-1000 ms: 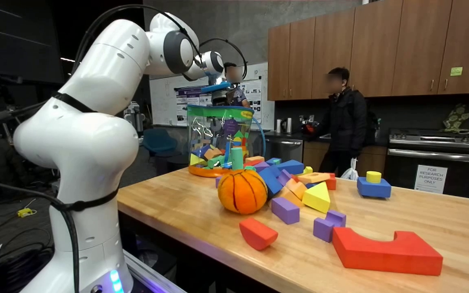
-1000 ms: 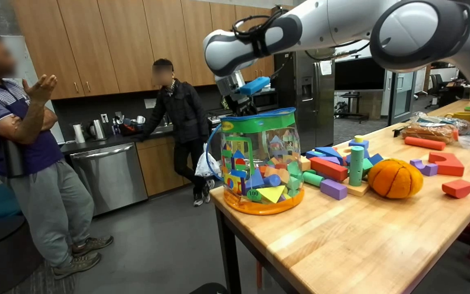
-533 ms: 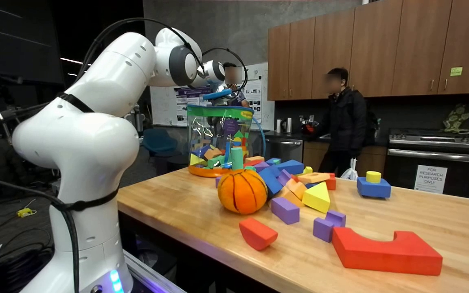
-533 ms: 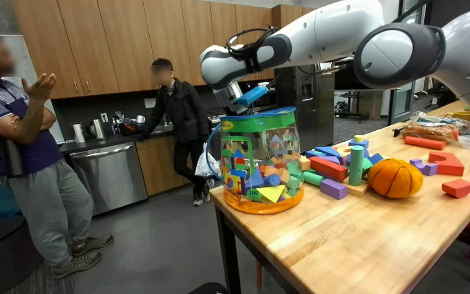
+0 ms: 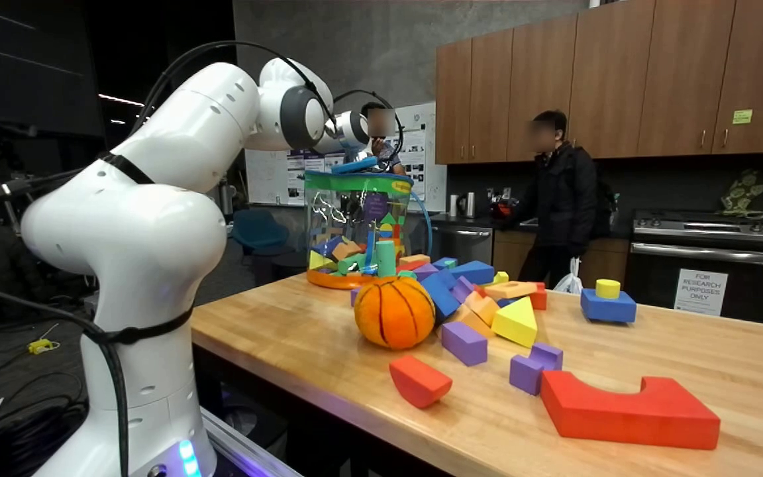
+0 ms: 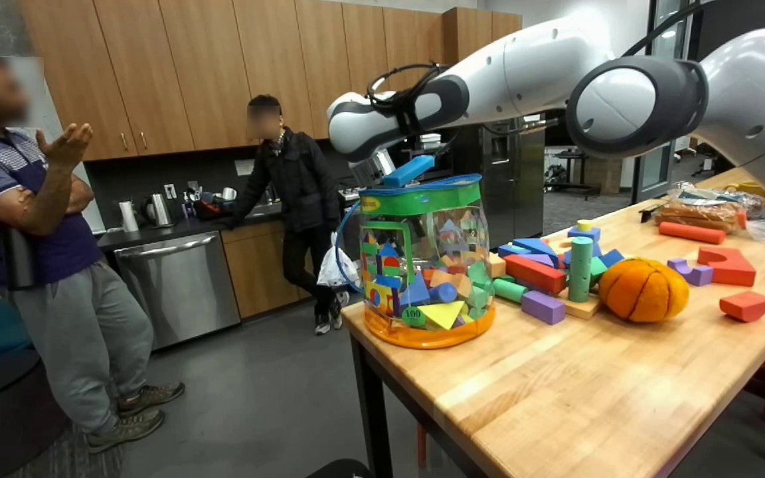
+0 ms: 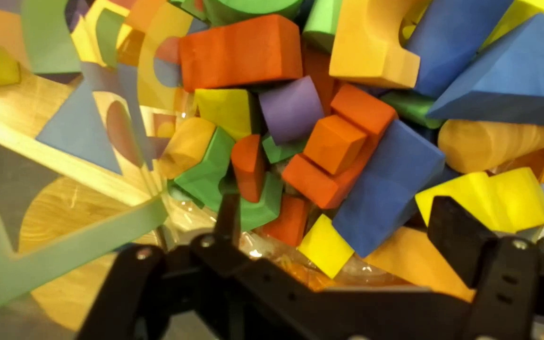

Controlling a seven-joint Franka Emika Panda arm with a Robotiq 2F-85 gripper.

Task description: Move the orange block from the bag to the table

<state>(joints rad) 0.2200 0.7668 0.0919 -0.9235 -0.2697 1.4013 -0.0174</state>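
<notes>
Orange block lies lower right of frame; my pincer gapes inside the bag, near the table edge.

The transparent bag stands on the table.

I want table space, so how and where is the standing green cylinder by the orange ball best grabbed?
Probably by the upper part of the green cylinder, from straight above: it stands upright, top uncovered. Being round, it should suit any grip angle; pick one clear of the red block and orange ball close by.
</notes>
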